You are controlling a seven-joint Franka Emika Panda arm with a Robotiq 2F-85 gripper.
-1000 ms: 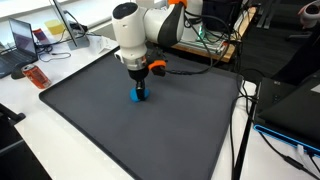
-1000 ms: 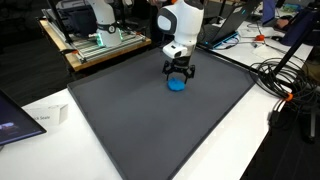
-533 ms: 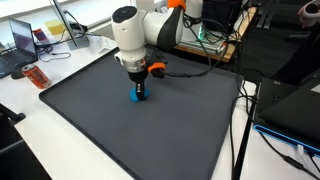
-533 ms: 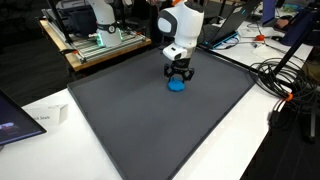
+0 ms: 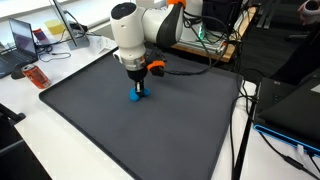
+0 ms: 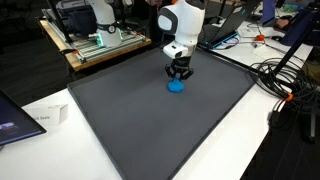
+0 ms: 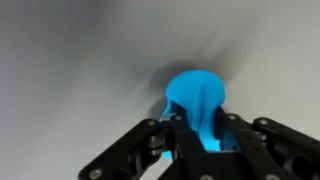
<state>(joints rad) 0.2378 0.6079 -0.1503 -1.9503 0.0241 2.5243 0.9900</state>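
Blue piece (image 7: pixel 196 98) sits on the dark mat (image 5: pixel 120 140), roughly mid-mat toward the far edge, w/ the fingers (image 7: pixel 183 140) directly over it. In the wrist view they're narrow, pinched on the piece's raised middle part, its rounded body sticking out past the tips. In both exterior views the piece (image 6: pixel 176 86) is touching the mat or just above it, can't tell which.

Risks, imo: the grip is on a thin ridge only, so the piece could twist or squirt out sideways. The tips are v. near the mat and could drag or snag it. Material looks soft-ish, so it may deform and slip.

Count: 1 blue piece, 1 mat, 1 arm (image 5: pixel 150 25), 2 fingers, 1 white tabletop (image 6: pixel 250 150) under the mat.
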